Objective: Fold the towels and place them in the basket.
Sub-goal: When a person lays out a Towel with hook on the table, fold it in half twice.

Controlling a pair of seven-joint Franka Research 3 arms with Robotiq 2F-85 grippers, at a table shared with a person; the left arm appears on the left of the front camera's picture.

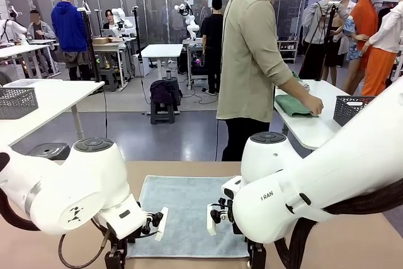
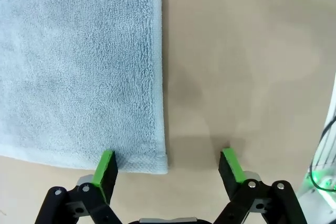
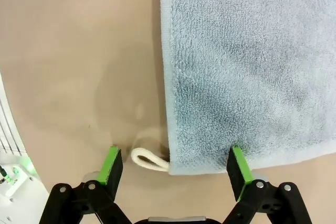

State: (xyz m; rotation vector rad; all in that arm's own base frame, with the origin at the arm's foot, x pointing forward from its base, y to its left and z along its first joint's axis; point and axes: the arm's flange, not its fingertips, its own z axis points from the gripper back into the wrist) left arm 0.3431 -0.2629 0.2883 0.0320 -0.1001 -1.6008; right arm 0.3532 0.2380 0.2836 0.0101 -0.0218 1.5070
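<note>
Left wrist view: left gripper (image 2: 168,156), jaws apart, straddles the towel (image 2: 79,66) at its near left corner; right gripper (image 3: 174,153) likewise at the near right corner. Pre-grasp. Next, likely: pinch both corners, fold toward far edge.

the letters "ran" (image 1: 267,196) are printed small and dark on the white shell of the right arm (image 1: 334,174); the rest of the word cannot be made out. a small black logo mark (image 1: 75,213) is printed on the left arm (image 1: 63,190), with no letters that can be read.
</note>
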